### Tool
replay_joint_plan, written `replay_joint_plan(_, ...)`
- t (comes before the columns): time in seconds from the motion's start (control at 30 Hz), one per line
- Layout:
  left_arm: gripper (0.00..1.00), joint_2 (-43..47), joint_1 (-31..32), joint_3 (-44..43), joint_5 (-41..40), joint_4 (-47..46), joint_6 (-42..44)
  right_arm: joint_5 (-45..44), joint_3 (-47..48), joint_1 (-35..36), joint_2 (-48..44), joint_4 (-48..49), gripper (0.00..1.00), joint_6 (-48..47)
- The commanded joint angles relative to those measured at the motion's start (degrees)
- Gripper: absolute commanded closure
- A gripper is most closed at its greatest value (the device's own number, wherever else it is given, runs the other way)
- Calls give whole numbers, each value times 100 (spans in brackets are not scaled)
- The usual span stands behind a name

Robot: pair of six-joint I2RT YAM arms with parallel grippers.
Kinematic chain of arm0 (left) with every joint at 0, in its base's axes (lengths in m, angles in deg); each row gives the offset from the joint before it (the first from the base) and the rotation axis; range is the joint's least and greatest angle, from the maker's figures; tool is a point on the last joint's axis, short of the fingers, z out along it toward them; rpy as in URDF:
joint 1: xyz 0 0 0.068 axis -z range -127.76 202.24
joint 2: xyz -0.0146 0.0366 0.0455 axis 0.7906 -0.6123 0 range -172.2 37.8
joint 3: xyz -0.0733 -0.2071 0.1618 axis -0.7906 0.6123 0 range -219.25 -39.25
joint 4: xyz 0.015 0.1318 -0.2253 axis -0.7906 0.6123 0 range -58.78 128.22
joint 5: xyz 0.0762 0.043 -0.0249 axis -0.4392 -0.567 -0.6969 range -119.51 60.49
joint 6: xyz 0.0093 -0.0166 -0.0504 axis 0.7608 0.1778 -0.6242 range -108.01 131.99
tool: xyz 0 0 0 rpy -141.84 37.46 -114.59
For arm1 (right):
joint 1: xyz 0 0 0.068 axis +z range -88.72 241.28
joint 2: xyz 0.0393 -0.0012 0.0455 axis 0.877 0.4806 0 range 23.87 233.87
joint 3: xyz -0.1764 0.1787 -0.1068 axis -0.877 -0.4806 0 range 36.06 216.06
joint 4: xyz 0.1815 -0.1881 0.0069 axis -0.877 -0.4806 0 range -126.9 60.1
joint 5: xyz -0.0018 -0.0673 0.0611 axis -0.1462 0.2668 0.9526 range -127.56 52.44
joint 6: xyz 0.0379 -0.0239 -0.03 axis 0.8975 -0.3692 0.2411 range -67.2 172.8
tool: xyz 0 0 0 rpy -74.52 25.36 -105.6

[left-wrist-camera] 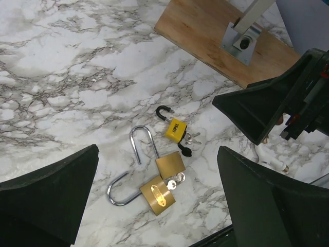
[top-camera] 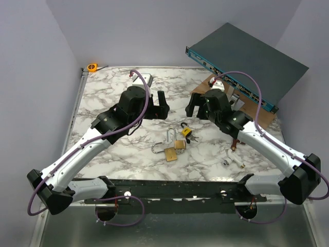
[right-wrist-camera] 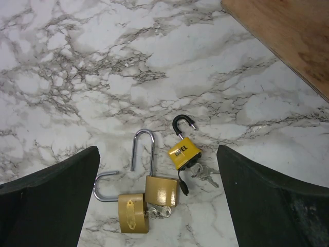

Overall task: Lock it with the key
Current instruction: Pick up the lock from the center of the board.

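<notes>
I see three padlocks lying close together in the middle of the desk. All of them have their loops popped open. The little yellow padlock has its keys at its bottom end. Its loop points away from the arm bases and its keys point toward them, so it lies long-ways front to back, a bit tilted. The brass padlock with the long loop lies just beside it and touches the other brass padlock. A small key sits between those two.

The padlocks lie between my two arms, closer to the bases than the jaws are. I think I must come back and down to reach them. The yellow one is nearer my right arm, and the brass ones are nearer my left arm.

The left jaws are wide apart, and so are the right jaws. Both hang above the desk, holding nothing and touching nothing.
</notes>
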Motion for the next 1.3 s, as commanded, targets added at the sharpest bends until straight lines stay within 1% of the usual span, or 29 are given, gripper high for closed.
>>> replay_joint_plan(0.0,2,179,-39,89,105,-136,-61,-67,-67,-2,90,66,0,9)
replay_joint_plan(0.3,2,233,-107,84,227,22,-60,-68,-84,-1,289,39,0,148)
replay_joint_plan(0.53,2,359,-384,292,608,124,-178,-55,-40,-24,984,31,0,370)
replay_joint_plan(0.63,2,478,-572,428,834,175,-227,-160,-32,-41,1342,22,4,604)
replay_joint_plan(0.8,2,794,-732,704,912,253,-258,-587,50,-46,1813,-22,14,739)
replay_joint_plan(0.97,2,978,-813,969,939,236,-329,-493,-25,-33,2111,-69,20,826)
replay_joint_plan(1.13,2,973,-831,1082,1057,141,-404,-644,-14,248,2397,-137,21,1019)
replay_joint_plan(1.27,2,957,-832,1109,1094,90,-413,-767,-49,331,2536,-155,23,1119)
